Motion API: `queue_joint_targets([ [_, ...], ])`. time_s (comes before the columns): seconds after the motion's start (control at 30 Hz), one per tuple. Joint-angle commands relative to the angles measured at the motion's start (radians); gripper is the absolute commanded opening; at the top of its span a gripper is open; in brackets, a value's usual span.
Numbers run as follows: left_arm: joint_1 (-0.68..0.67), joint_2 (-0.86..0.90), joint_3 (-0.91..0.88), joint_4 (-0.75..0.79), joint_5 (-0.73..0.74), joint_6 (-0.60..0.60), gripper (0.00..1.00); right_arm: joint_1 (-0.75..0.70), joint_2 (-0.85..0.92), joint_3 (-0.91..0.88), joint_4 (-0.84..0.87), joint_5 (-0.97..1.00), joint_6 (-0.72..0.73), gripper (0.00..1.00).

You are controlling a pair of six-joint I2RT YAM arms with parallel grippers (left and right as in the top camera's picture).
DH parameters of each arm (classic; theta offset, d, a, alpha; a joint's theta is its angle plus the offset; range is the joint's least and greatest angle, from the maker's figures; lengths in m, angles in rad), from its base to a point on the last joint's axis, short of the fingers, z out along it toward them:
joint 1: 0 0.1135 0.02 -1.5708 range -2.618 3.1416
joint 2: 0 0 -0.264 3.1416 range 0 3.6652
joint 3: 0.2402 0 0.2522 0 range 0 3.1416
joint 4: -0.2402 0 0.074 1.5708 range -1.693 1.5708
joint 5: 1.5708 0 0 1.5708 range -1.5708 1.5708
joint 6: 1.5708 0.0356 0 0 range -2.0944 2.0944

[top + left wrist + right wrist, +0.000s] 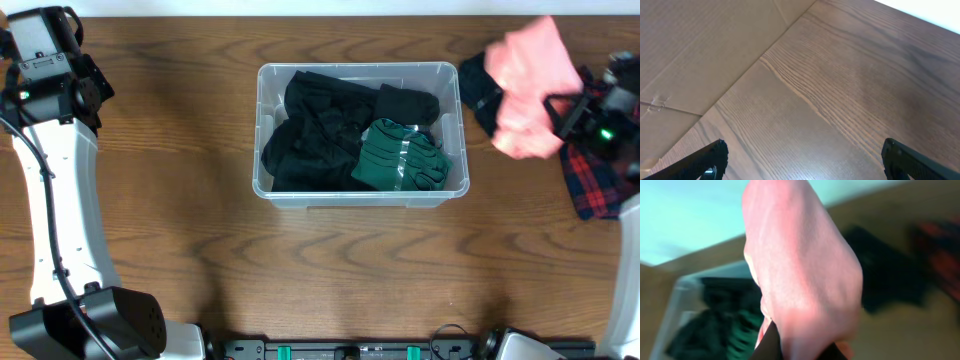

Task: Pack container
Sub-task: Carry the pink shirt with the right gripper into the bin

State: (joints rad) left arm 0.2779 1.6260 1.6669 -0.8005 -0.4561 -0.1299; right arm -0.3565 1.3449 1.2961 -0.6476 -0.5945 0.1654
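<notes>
Tabletop of brown wood grain is all that lies beneath the left gripper, whose black jaws stand wide apart with nothing between them (parked at the far left corner, it seems, to leave the middle free for the other arm). At the table's centre sits the large clear plastic rectangular container, upright and open-topped so garments can go straight in. It already holds crumpled black clothing across its left and middle and a dark green garment with pale stripes on its right side. Right of its rim, the right gripper is clamped on a soft salmon-pink cloth, held off the table, probably to clear the wall. A dark garment and a red-and-black plaid cloth lie on the table nearby, not yet packed.
</notes>
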Motion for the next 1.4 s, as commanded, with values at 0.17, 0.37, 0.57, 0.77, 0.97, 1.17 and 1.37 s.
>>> queue_joint_targets([
  [0.17, 0.002, 0.001, -0.001, 0.000, -0.016, 0.006, 0.98, 0.360, 0.014, 0.018, 0.272, 0.140, 0.302, 0.01],
  [0.37, 0.002, 0.001, -0.001, 0.000, -0.016, 0.006, 0.98, 0.602, 0.116, 0.018, 0.456, 0.336, 0.436, 0.01],
  [0.57, 0.002, 0.001, -0.001, 0.000, -0.016, 0.006, 0.98, 0.737, 0.258, 0.018, 0.582, 0.384, 0.584, 0.01],
  [0.77, 0.002, 0.001, -0.001, 0.000, -0.016, 0.006, 0.98, 0.826, 0.361, 0.018, 0.641, 0.348, 0.678, 0.01],
  [0.97, 0.002, 0.001, -0.001, 0.000, -0.016, 0.006, 0.98, 0.873, 0.393, 0.018, 0.652, 0.290, 0.776, 0.01],
  [1.17, 0.002, 0.001, -0.001, 0.000, -0.016, 0.006, 0.98, 0.874, 0.393, 0.018, 0.625, 0.243, 0.837, 0.01],
  [1.37, 0.002, 0.001, -0.001, 0.000, -0.016, 0.006, 0.98, 0.874, 0.403, 0.016, 0.536, 0.282, 0.830, 0.01],
])
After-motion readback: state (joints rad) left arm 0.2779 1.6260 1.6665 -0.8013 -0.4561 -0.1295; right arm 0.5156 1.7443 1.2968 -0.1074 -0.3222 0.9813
